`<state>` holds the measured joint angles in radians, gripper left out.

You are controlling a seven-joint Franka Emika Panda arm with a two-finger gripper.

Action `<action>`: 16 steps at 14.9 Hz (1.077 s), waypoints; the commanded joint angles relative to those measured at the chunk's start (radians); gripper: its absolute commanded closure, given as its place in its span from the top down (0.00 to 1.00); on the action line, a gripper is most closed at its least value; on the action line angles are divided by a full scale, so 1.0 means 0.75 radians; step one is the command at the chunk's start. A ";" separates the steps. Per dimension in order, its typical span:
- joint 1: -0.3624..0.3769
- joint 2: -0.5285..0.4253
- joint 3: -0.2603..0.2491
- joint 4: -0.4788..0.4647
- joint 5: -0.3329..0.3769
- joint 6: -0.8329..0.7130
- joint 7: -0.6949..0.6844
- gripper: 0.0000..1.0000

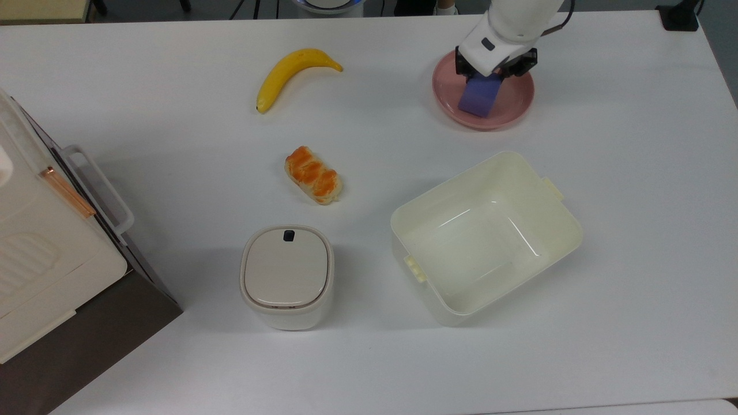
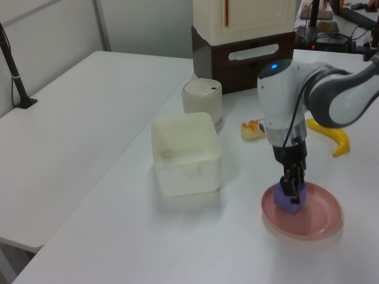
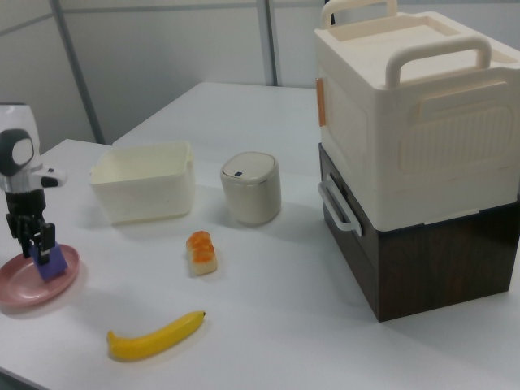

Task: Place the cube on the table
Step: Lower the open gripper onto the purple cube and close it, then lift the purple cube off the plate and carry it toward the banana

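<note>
Gripper (image 1: pixel 488 70) clamped on the top of the cube (image 1: pixel 478 97) — 1 finger on each side. Cube sits over the pink plate (image 1: pixel 515 104), tilted in the top view; whether its base touches the plate, cannot tell. In the left view the gripper (image 2: pixel 292 190) comes straight down onto the cube (image 2: pixel 289 203), toward the plate's (image 2: pixel 320 216) far-left part. Plate rests on the table (image 1: pixel 634 173) — cream bin (image 1: pixel 568 230) near it, banana (image 1: pixel 288 72) well apart.
</note>
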<state>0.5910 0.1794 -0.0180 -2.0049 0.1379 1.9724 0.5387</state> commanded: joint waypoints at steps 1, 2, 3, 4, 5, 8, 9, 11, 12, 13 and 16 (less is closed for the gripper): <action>-0.051 -0.074 -0.017 0.047 -0.071 -0.134 0.004 0.18; -0.080 -0.074 -0.019 0.047 -0.106 -0.135 -0.002 0.18; -0.127 -0.074 -0.019 0.047 -0.153 -0.135 -0.043 0.19; -0.160 -0.074 -0.019 0.047 -0.173 -0.133 -0.078 0.19; -0.201 -0.074 -0.019 0.047 -0.192 -0.130 -0.112 0.19; -0.317 -0.072 -0.019 0.047 -0.270 -0.120 -0.223 0.21; -0.346 -0.070 -0.019 0.049 -0.282 -0.118 -0.256 0.23; -0.383 -0.069 -0.019 0.049 -0.302 -0.118 -0.313 0.33; -0.409 -0.069 -0.019 0.049 -0.304 -0.118 -0.327 0.58; -0.438 -0.069 -0.019 0.057 -0.305 -0.120 -0.332 0.85; -0.493 -0.067 -0.019 0.106 -0.307 -0.128 -0.330 1.00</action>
<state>0.2545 0.1356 -0.0315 -1.9610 -0.0779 1.8909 0.3089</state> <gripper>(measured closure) 0.216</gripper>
